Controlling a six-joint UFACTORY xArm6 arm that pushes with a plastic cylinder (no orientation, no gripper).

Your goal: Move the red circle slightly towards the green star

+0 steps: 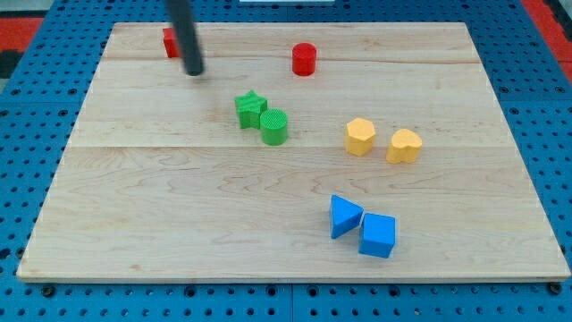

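Note:
The red circle (304, 59) stands near the view's top, right of centre. The green star (250, 109) lies below and to the left of it, touching a green cylinder (274, 127). My tip (194, 72) is at the view's upper left, well left of the red circle and above-left of the green star, touching neither. A second red block (169, 42) sits just behind the rod, partly hidden by it.
A yellow hexagon (360, 137) and a yellow heart (404, 146) lie at the right. A blue triangle (344, 216) and a blue cube (378, 235) lie at the lower right. The wooden board (179, 206) ends at blue pegboard all round.

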